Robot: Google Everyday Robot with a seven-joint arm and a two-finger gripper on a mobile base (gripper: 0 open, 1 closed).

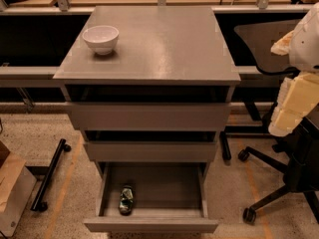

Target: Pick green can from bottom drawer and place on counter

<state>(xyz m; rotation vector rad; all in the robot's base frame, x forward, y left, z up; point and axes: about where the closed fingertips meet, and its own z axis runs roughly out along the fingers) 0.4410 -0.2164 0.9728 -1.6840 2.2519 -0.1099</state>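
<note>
The green can (126, 200) lies on its side in the open bottom drawer (164, 193), near the front left corner. The drawer is pulled out towards me. The two shallower drawers above it stand slightly open. The counter (164, 44) is the grey top of the cabinet, with a white bowl (100, 38) on its left part. My gripper (293, 106), cream-coloured, hangs at the right edge of the view beside the cabinet above the counter's height. It is well away from the can, above and to the right of it, and it holds nothing.
A black office chair (279, 173) on castors stands right of the cabinet, under my arm. A black bar on wheels (50, 176) and a cardboard box (12, 190) lie on the floor to the left. Light wooden tables (30, 29) run behind the cabinet.
</note>
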